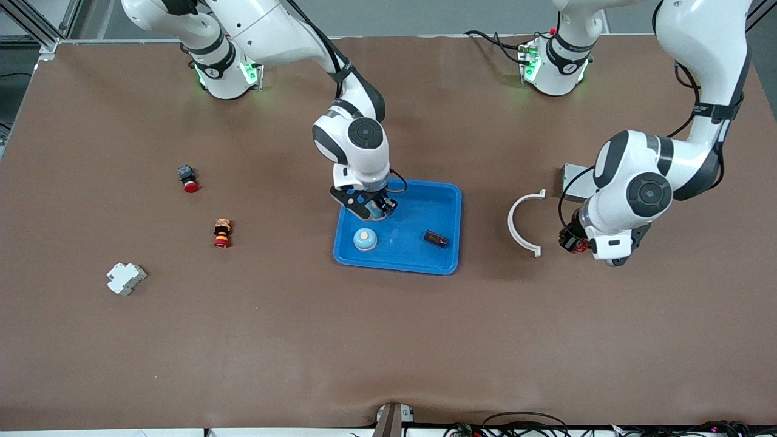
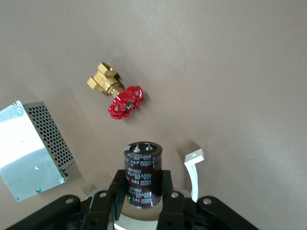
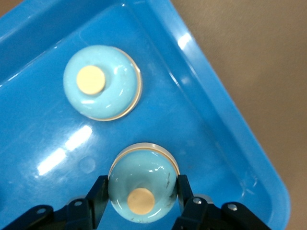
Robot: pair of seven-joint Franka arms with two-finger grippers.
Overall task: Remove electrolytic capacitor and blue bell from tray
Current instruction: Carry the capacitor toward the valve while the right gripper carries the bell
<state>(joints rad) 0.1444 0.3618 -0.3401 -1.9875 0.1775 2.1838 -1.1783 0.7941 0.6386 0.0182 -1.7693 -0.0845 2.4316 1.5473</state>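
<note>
A: Where is each hand?
B: The right hand (image 3: 141, 191) grips a blue bell (image 3: 143, 184) over the blue tray (image 1: 446, 200); the left hand (image 2: 141, 196) clamps a brown capacitor (image 2: 142, 173) over the desk (image 1: 388, 340), above a red-wheeled brass valve (image 2: 117, 93).

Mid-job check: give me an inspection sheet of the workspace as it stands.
Surface: brown mat, rippled at the camera edge.
Job's things: blue plastic tray holds a pale blue bell and dark capacitor.
Clutter: white curved bracket, brass valve with red handwheel, perforated metal box, two red buttons, white block.
Grippers: right gripper shut on second bell over tray; left gripper shut on second capacitor.
Cables: at table edges.
Surroundings: grey floor and a metal frame.
</note>
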